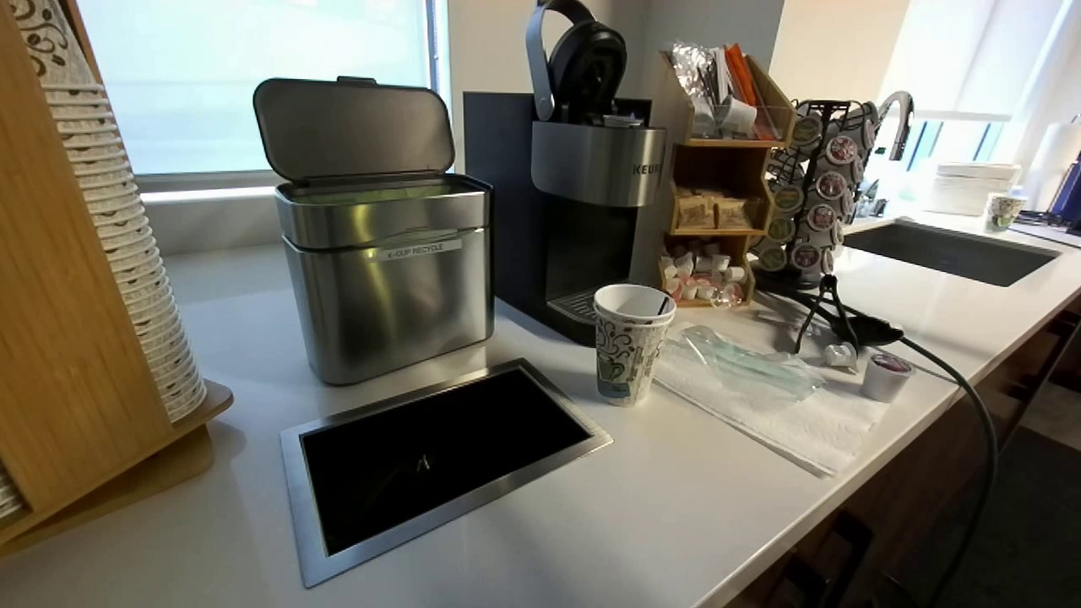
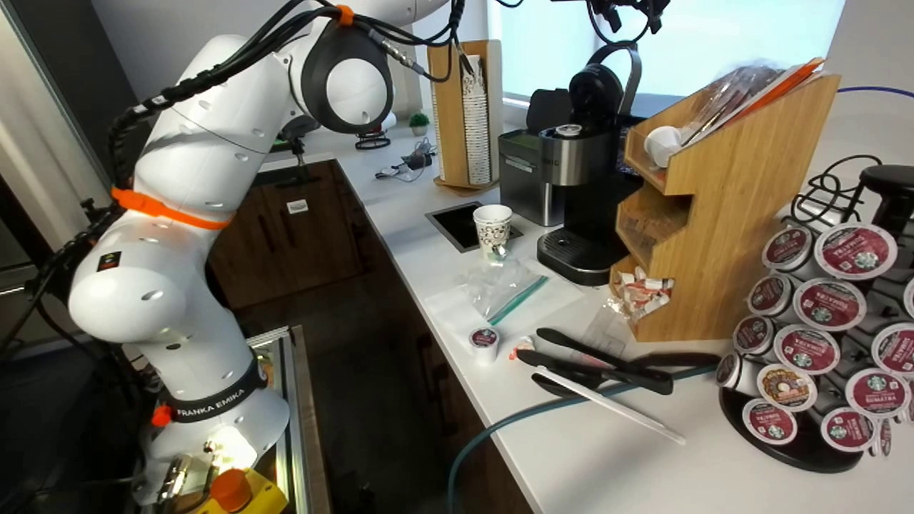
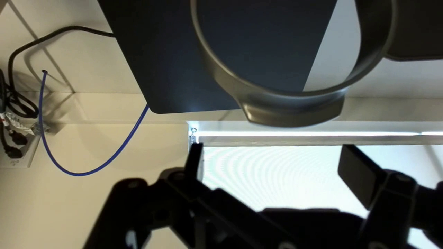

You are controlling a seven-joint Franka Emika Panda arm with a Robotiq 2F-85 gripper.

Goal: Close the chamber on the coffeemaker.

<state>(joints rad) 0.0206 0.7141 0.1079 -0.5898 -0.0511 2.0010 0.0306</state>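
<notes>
Arm [image 2: 196, 132] raised high, bent; tool [image 3: 271, 155] parted wide near coffeemaker handle [image 3: 294, 110].

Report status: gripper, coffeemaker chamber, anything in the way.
Gripper open, empty. Chamber lid raised, handle up. No obstruction seen between gripper and handle.

Coffeemaker [image 1: 587, 162] in both exterior views, from opposite sides.

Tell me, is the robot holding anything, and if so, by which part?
Nothing is held: the hand is open, and the Keurig handle lies outside its grip.
</notes>
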